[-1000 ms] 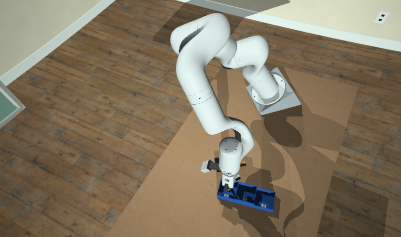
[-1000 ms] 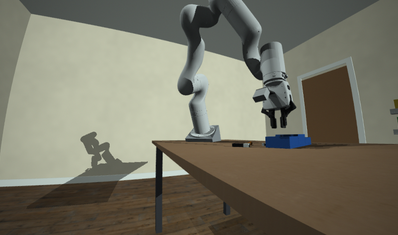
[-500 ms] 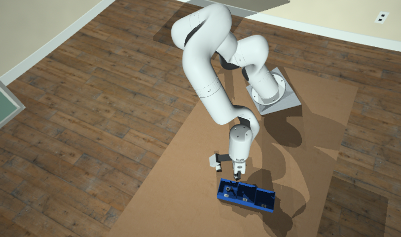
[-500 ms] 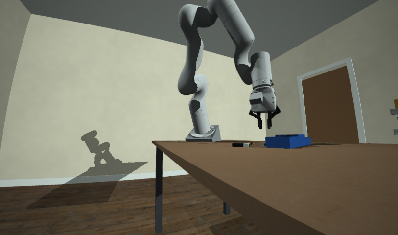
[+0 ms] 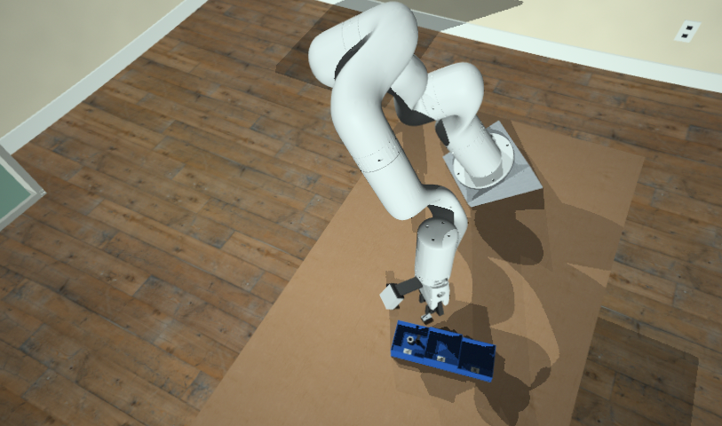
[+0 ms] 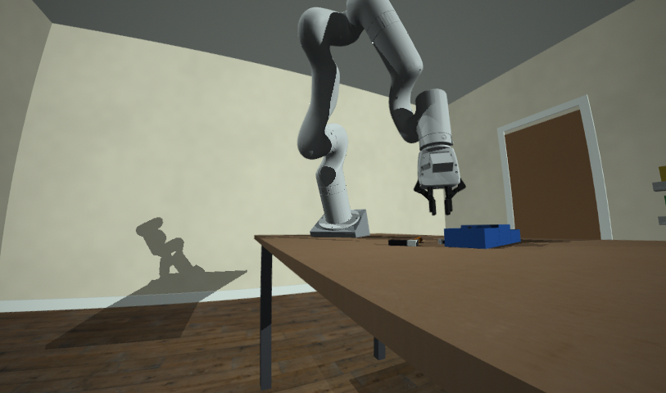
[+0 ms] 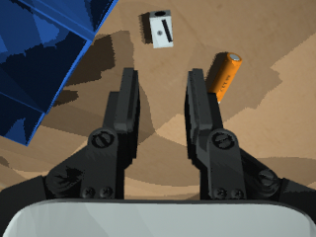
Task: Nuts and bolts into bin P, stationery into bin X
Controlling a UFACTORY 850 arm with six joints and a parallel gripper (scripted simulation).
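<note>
while the pincer (image 7: 164,102) hangs above the desk (image 6: 473,301) with its fingers partly apart and nothing between them, the blue bin unit (image 5: 442,351) stands on the desk just beside it. the unit is a long block split into three open compartments, each with a small light label on the front wall; the letters are too small to read. a dark bolt-like item (image 5: 409,340) lies in the end compartment nearest the pincer. a small white block with a dark slot (image 7: 160,30) lies flat on the desk ahead of the fingertips, apart from the bin wall. an orange cylinder (image 7: 224,75) lies beside the one finger, partly hidden by it. the bins stand well inside the desk edges, with open surface around the pincer.
</note>
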